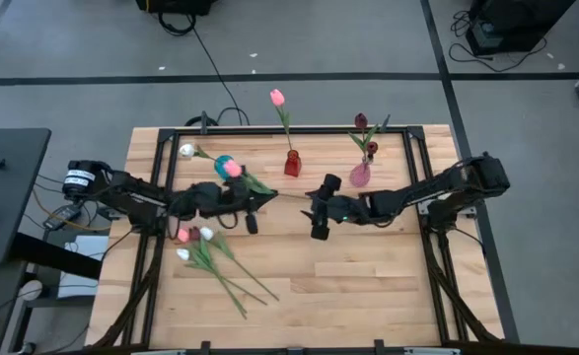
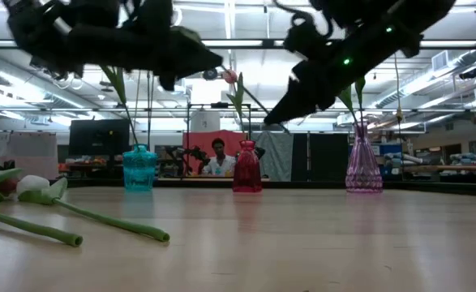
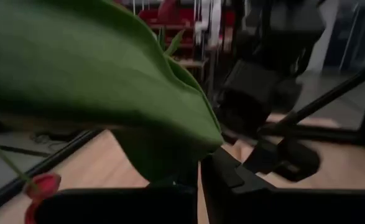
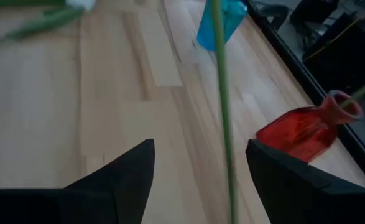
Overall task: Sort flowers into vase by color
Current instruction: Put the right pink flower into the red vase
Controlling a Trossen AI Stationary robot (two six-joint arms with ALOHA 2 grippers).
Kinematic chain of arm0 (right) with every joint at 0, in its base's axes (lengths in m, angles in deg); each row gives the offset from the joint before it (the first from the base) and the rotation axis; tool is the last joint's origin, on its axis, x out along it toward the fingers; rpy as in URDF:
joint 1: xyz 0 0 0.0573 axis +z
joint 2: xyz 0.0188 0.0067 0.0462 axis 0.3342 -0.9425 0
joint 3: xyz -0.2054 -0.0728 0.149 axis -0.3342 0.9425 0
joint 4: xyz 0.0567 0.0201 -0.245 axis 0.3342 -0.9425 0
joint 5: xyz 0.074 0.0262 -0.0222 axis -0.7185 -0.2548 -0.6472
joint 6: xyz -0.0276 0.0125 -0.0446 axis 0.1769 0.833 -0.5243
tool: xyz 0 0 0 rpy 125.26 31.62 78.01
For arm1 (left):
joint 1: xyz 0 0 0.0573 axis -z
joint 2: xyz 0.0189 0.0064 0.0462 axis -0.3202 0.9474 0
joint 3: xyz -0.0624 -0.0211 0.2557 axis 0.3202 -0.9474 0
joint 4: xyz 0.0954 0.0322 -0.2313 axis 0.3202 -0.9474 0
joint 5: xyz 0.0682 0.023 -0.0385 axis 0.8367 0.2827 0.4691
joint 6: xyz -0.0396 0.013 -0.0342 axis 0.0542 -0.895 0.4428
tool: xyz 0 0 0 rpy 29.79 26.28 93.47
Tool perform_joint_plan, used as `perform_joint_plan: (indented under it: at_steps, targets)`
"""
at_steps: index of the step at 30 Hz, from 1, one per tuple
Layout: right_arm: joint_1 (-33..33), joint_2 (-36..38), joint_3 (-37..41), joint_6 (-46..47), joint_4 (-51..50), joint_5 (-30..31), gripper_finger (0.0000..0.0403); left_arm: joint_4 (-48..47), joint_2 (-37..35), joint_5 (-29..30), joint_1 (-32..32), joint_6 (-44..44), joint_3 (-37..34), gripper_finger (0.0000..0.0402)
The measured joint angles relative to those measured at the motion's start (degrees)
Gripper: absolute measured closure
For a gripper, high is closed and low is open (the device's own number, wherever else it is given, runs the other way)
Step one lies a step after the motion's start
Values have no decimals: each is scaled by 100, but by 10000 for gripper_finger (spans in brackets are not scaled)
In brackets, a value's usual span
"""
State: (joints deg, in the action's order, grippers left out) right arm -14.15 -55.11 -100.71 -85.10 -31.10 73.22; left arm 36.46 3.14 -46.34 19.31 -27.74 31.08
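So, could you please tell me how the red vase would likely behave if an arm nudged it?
The red vase looks narrow-necked and fairly tall for its base, so it may tip rather than slide. The tall pink tulip standing in it probably adds top-heaviness. It looks like glass, so likely fragile if it falls.

Robotics lab: wooden table (image 1: 368, 286) on grey floor, cables (image 1: 210, 69), ceiling strip lights (image 2: 246, 42), monitors (image 2: 98, 136), person (image 2: 219, 158) seated behind
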Motion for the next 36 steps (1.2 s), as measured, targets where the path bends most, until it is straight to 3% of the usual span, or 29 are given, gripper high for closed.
perform_joint_plan:
  at_steps: [9, 16, 21, 26, 36]
  targets:
    - [210, 1599, 852, 226, 109, 248, 137, -1921, 0, -11, -265, -394, 1175, 392]
    - [281, 2912, 1280, 413, -325, 275, 137, -1826, 0, 59, -305, -429, 1206, 391]
    - [193, 3673, 1602, -219, -126, 202, 137, -1829, 0, 346, -564, -319, 1206, 390]
    - [38, 4029, 1942, -944, 588, -262, 137, -2149, 52, 352, -833, -63, 1446, 390]
    - [-468, 4106, 2439, -1481, 1362, -384, 137, -4749, 154, 890, -861, -237, 2921, 390]
